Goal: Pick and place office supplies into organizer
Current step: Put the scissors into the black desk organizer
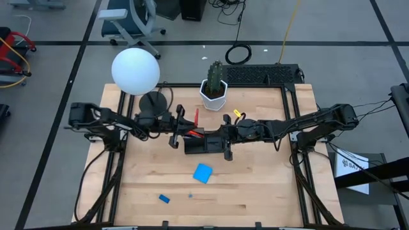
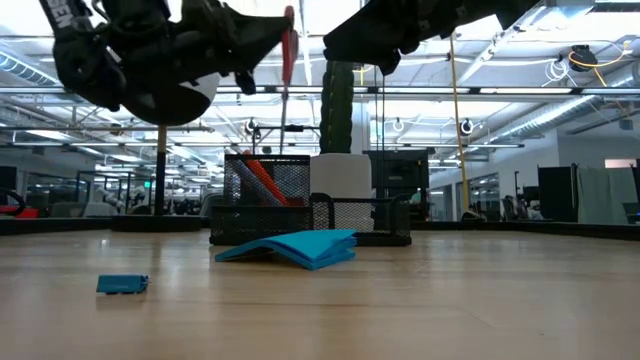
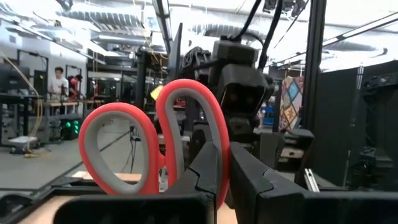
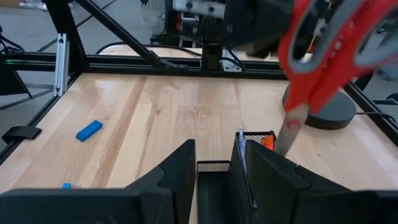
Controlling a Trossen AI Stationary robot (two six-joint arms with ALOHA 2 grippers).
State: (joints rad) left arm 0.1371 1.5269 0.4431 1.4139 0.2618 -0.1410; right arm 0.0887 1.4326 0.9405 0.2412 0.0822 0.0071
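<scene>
The red-handled scissors point(image 3: 149, 143) are up in my left gripper point(image 3: 224, 155), handles on top, grey blades point(image 4: 289, 127) pointing down over the black mesh organizer point(image 2: 270, 205). An orange pen point(image 2: 262, 180) leans inside the organizer. My right gripper point(image 4: 214, 152) is open and hovers over the organizer's rim point(image 4: 214, 167), touching nothing that I can see. The bright blue pad point(image 1: 202, 173) lies on the table in front of the organizer. Nearer the front edge is the small blue block point(image 1: 164, 199). My left gripper pinches the scissors between its two fingers, on one red handle loop point(image 3: 214, 127). The fingers come level from the table's left. The scissors are lifted clear and hang about upright, blades point(image 2: 283, 120) down above the organizer.
A lamp with a white globe point(image 1: 135, 70) and a round dark base point(image 1: 153, 102) stands at the far left. The cactus in its white pot point(image 1: 215, 86) is right behind the organizer. People show in the room beyond the table. Bare wood lies toward the near edge.
</scene>
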